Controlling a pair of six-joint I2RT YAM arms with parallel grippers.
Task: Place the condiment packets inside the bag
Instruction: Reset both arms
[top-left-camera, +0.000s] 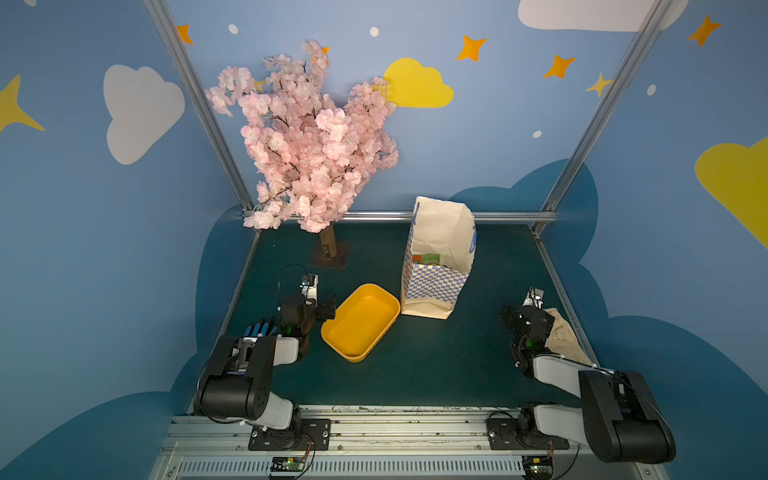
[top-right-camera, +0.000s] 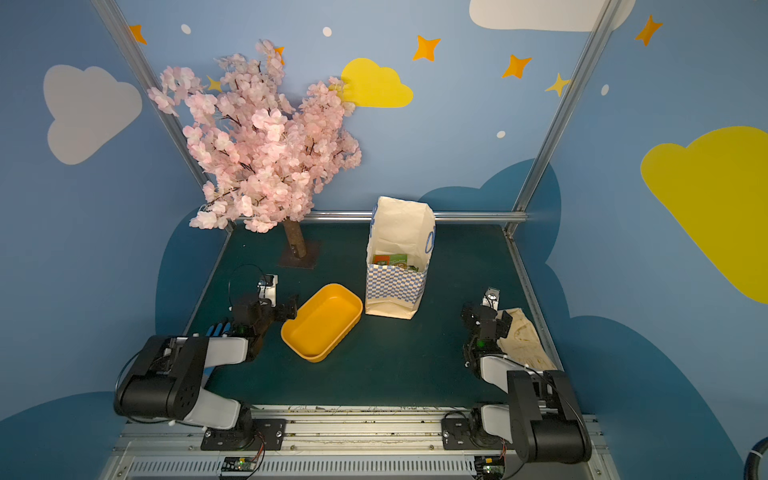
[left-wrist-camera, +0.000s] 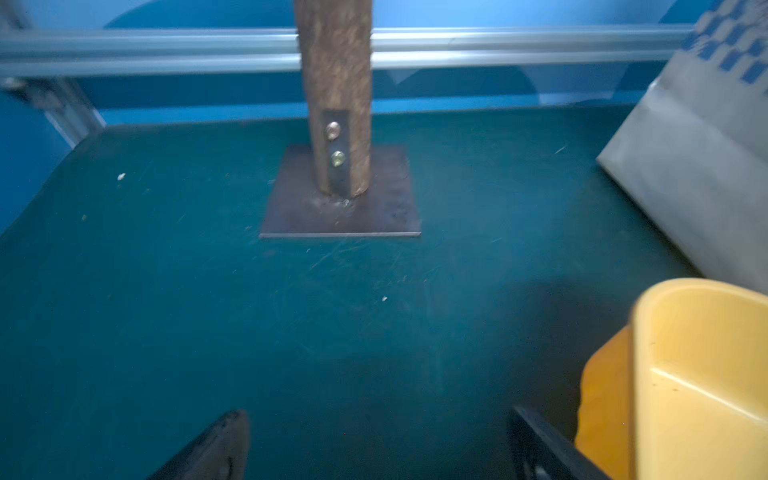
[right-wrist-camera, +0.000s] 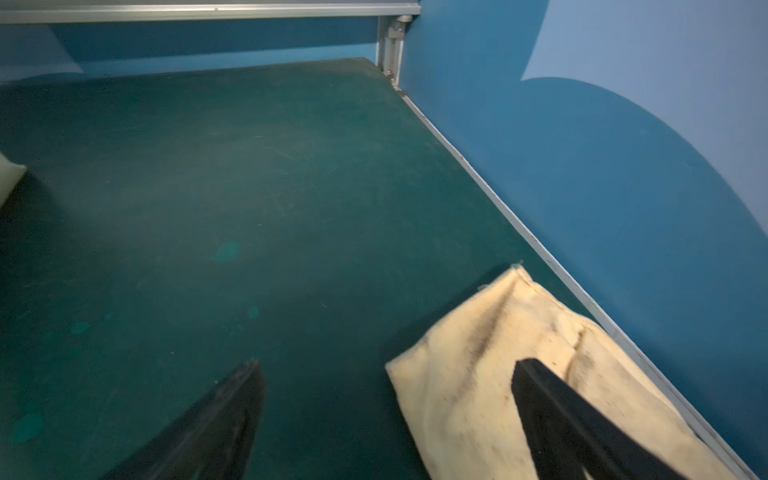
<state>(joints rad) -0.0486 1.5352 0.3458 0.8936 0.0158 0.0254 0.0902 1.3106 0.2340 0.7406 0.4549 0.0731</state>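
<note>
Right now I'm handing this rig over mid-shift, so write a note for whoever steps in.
Left end effector: open, empty, beside the tray.
Right end effector: open, empty, by the cloth.
Packets: green ones lie inside the bag, which stands upright and open.
Done: no packet shows on the tray or the table.
Left: seemingly nothing; confirm the count.

Near the middle of the dark green table mat, a yellow plastic tray, set askew, open side up. At back left, an artificial tree with pink blossoms; brown trunk bolted upright to a flat square metal plate. Along the right edge, a crumpled cream cloth, stained dark in places. Behind, a silver rail and blue walls with painted clouds and stars.
</note>
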